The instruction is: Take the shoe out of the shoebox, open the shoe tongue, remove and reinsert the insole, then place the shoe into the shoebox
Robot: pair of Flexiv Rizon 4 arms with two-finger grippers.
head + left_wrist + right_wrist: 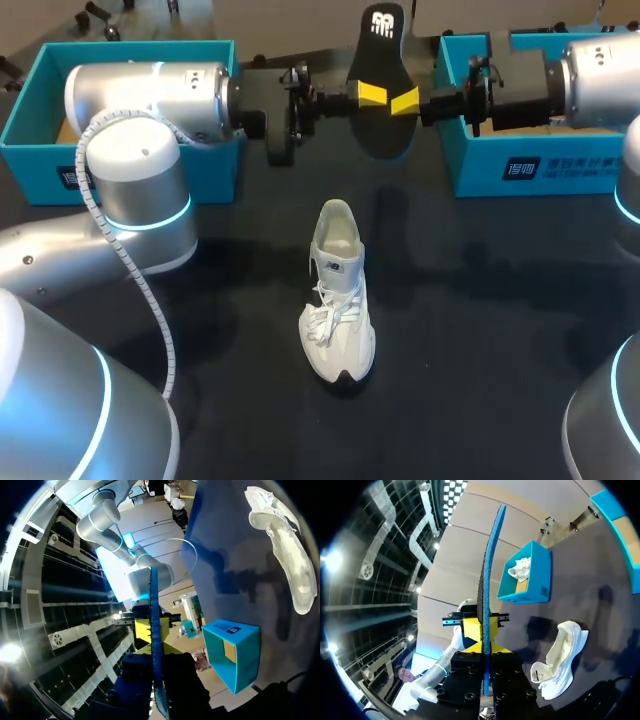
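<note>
The insole [378, 45] hangs in the air above the far middle of the surface [500, 320], upright, its black face with a white mark turned to the head view; in both wrist views it shows edge-on as a thin blue blade. The left end effector [370, 95] is clenched on the insole's lower part from the left; the right end effector [405, 100] is clenched on the same part from the right; their yellow tips lie just beside each other on it. Both arms stretch level across the far side, each passing over a box.

The shoe [338, 300], white, stands on its sole on the dark surface, nearer than the insole and well apart from both end effectors; its toe points to the near edge, its heel to the far side; the laces lie loose and the mouth gapes open.

The left box [30, 130] and the right box [480, 170], both teal, sit at the far corners with the shoe between and nearer; in the right wrist view a second shoe [521, 569] lies in the left box.
</note>
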